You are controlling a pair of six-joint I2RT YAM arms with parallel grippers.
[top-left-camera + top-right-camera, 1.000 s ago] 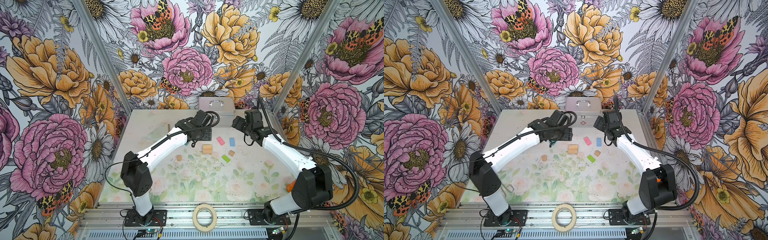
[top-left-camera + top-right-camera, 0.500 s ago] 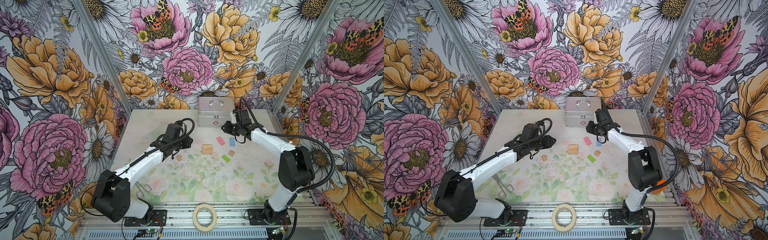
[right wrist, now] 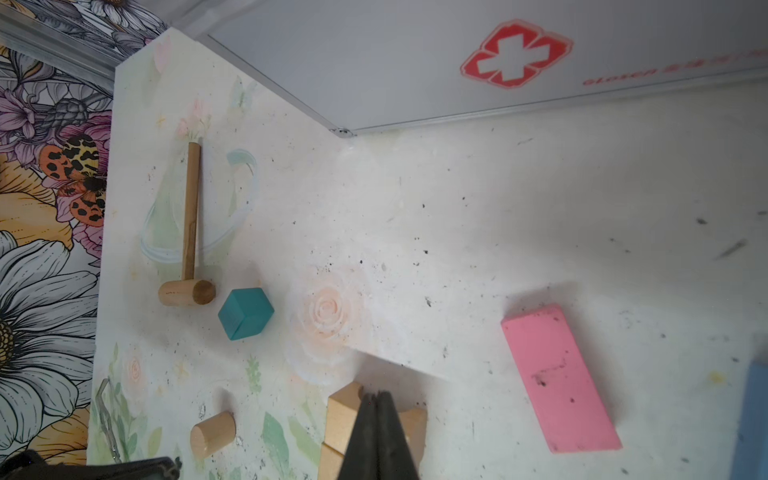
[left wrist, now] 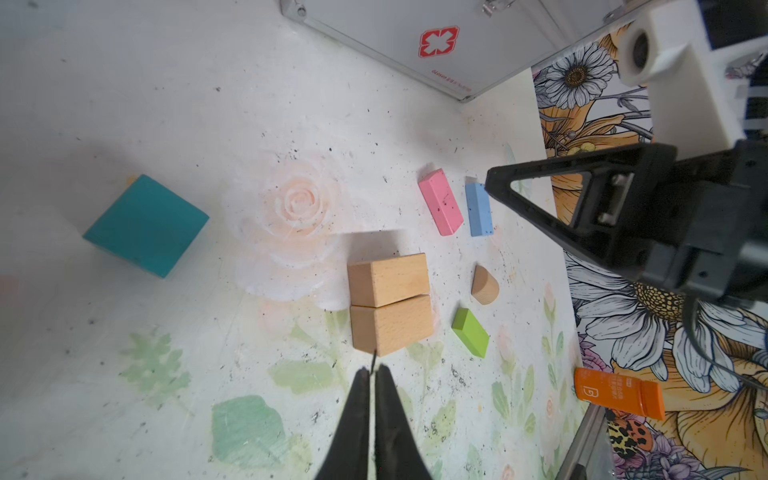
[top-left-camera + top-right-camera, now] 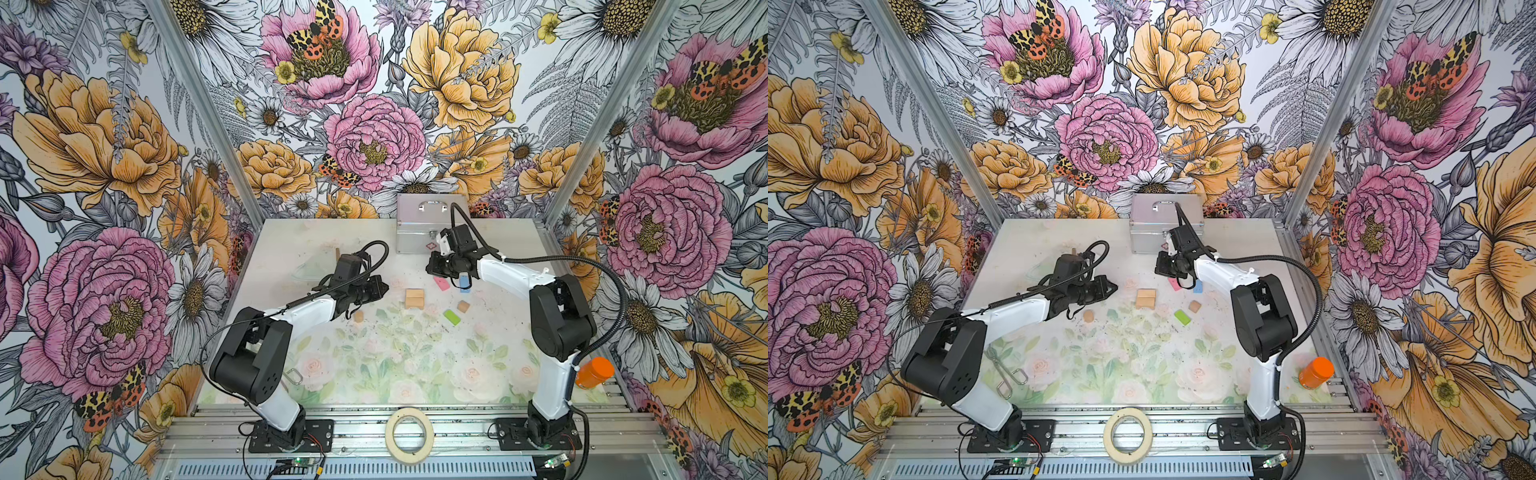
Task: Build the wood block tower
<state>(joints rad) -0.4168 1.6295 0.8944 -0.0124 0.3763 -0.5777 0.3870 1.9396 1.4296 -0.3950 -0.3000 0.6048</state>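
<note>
Floral tabletop (image 5: 291,241), left end effector (image 4: 372,370) newly closed, empty, right end effector (image 3: 377,395) likewise

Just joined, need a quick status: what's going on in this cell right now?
No tower yet. The left claw and right claw are both shut and empty, poised near the blocks on the table. Nothing is stacked: two tan bricks touch side by side, with the pink brick, blue brick and green brick loose nearby and the teal cube off apart.
</note>
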